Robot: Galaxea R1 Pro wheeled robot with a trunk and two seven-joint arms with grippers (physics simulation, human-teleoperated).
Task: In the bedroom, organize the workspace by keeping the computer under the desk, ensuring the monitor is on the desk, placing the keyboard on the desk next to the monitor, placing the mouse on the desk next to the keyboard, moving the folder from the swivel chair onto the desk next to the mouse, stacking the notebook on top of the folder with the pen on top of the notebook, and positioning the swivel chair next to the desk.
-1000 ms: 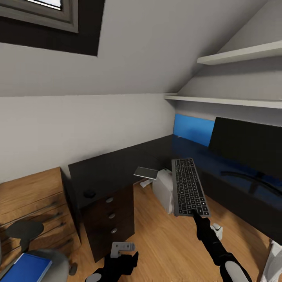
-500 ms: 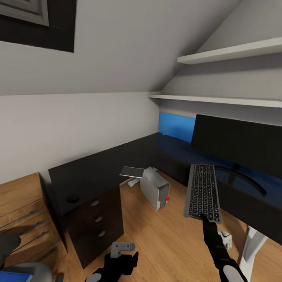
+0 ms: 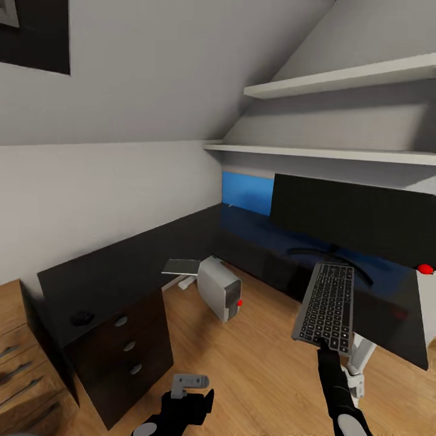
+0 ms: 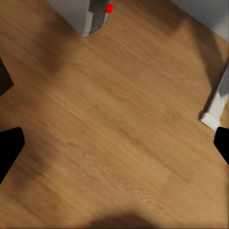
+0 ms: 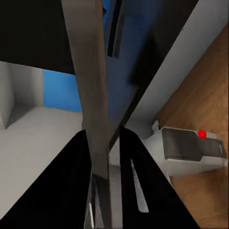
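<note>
While fingers (image 5: 102, 157) clamp the keyboard (image 3: 327, 307), the mouse (image 3: 82, 317) apparently rests on the desk (image 3: 121, 272).

The monitor (image 3: 357, 212) runs off the right edge, and its base is mostly behind the keyboard (image 3: 327, 307). The wooden drawer unit (image 3: 21, 363) is cut by the left edge. That dark blob on the counter (image 3: 115, 272), the mouse (image 3: 82, 317), is too small for detail. The left end effector (image 3: 181, 402) is clipped at the bottom.

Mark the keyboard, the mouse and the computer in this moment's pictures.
keyboard (image 3: 327, 306): head view, middle of the key field.
mouse (image 3: 82, 317): head view, its rounded black top, on the desk.
computer (image 3: 219, 294): head view, light grey side panel.
</note>
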